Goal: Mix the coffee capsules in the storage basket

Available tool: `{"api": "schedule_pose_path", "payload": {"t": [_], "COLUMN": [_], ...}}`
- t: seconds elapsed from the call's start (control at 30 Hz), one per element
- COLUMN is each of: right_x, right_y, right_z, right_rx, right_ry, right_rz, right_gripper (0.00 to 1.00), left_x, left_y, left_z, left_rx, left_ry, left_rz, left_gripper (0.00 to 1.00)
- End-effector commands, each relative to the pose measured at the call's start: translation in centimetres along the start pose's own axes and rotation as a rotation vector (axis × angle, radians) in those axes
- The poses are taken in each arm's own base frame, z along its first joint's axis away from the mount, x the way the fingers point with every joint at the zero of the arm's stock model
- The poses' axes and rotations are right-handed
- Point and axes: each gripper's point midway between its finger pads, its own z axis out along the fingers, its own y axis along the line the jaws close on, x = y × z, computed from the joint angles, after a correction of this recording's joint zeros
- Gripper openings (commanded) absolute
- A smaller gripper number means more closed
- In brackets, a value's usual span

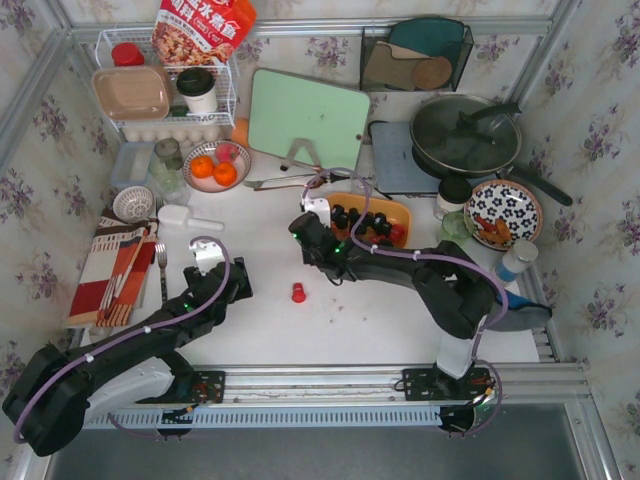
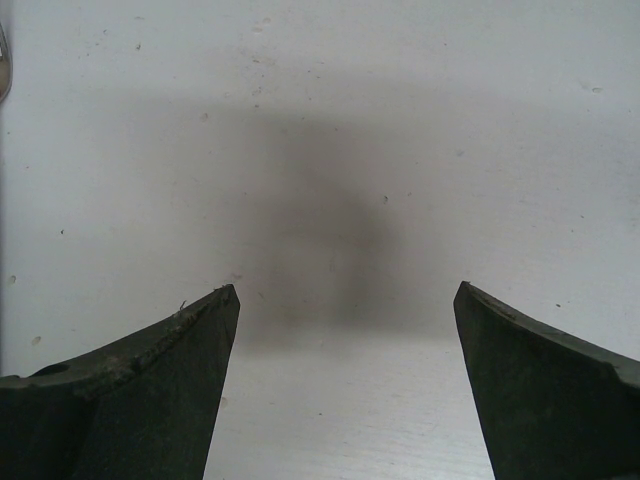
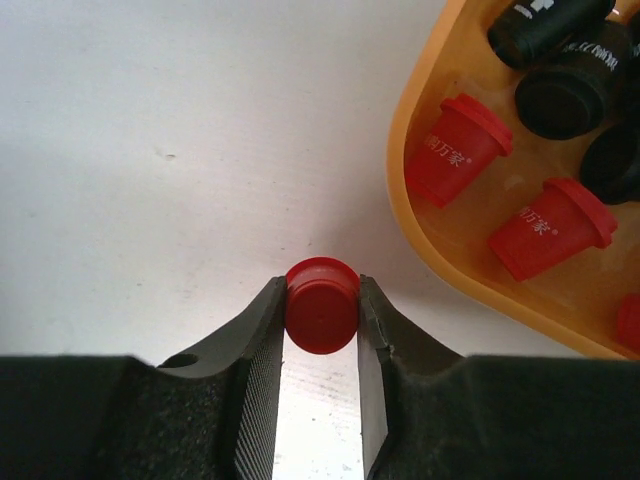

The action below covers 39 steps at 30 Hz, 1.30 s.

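orange storage basket [image 3: 398, 150], upper right, holds red and black coffee capsules [image 3: 455, 150], right gripper [image 3: 321, 295] pinches 1 red capsule [image 3: 322, 310], left gripper [image 2: 347, 300] wide

Right of centre in the top view: storage basket [image 1: 400, 208], coffee capsules [image 1: 372, 225] inside. Just left of its end, right gripper [image 1: 305, 228], with a pinched capsule [image 3: 322, 305] between the fingers [image 3: 262, 345]. Lower, at mid-frame, stray capsule [image 1: 298, 293] on the table [image 1: 350, 315]; left gripper [image 1: 240, 278] to its left, apart.

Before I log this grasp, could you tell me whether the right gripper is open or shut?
Shut: the right gripper clamps a small red plastic coffee capsule, just outside the orange plastic storage basket.
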Motion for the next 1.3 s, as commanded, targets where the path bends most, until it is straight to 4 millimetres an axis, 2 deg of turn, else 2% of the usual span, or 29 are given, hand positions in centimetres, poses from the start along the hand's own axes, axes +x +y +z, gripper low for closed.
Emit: {"api": "schedule_pose_path", "payload": {"t": [0.0, 0.17, 0.3, 0.37, 0.47, 0.6, 0.73, 0.83, 0.9, 0.97, 1.0, 1.1, 1.13, 1.17, 1.27], "right_x": [-1.7, -3.9, -6.1, -7.0, -8.3, -8.3, -7.7, -7.2, -6.7, -6.6, -6.6, -6.8, -6.9, -6.9, -7.3], "right_y": [1.0, 1.6, 0.1, -1.9, -6.1, -11.1, -15.2, -17.2, -17.9, -20.0, -20.2, -20.6, -20.5, -20.5, -19.9], "right_z": [-1.5, -3.5, -5.2, -5.6, -6.1, -6.3, -5.9, -5.3, -4.7, -4.0, -3.7, -3.3, -3.2, -3.2, -3.4], "right_rx": [-0.064, -0.121, -0.077, 0.003, 0.134, 0.235, 0.296, 0.324, 0.328, 0.356, 0.355, 0.359, 0.357, 0.354, 0.325], "right_ry": [-0.026, -0.071, -0.157, -0.197, -0.248, -0.268, -0.262, -0.250, -0.237, -0.225, -0.220, -0.218, -0.217, -0.210, -0.202], "right_rz": [0.008, 0.035, 0.035, 0.023, 0.047, 0.105, 0.163, 0.186, 0.189, 0.212, 0.212, 0.202, 0.197, 0.189, 0.180], "right_gripper": [0.06, 0.04, 0.04, 0.04, 0.04, 0.06, 0.09, 0.15, 0.20, 0.26, 0.31, 0.56, 0.62, 0.67, 0.75], "left_x": [-0.7, -0.7, -0.6, -0.7, -0.7, -0.7, -0.7, -0.6, -0.7, -0.7, -0.7, -0.7, -0.7, -0.7, -0.6], "left_y": [-0.3, -0.3, -0.2, -0.1, -0.1, -0.1, -0.2, -0.2, -0.2, -0.2, -0.2, -0.2, -0.2, -0.2, -0.3], "left_z": [0.0, 0.0, 0.0, -0.1, -0.1, -0.1, 0.0, 0.0, 0.0, 0.0, 0.0, 0.0, 0.0, 0.0, 0.0], "left_rx": [0.005, 0.006, 0.007, 0.006, 0.006, 0.006, 0.007, 0.007, 0.006, 0.007, 0.007, 0.007, 0.007, 0.007, 0.007], "left_ry": [-0.021, -0.022, -0.026, -0.027, -0.027, -0.027, -0.025, -0.025, -0.025, -0.025, -0.024, -0.024, -0.023, -0.024, -0.023], "left_rz": [-0.011, -0.013, -0.018, -0.020, -0.019, -0.019, -0.019, -0.018, -0.019, -0.019, -0.017, -0.016, -0.016, -0.015, -0.015], "left_gripper": [0.91, 0.91, 0.91, 0.91, 0.91, 0.91, 0.91, 0.91, 0.91, 0.91, 0.91, 0.91, 0.91, 0.91, 0.91]}}
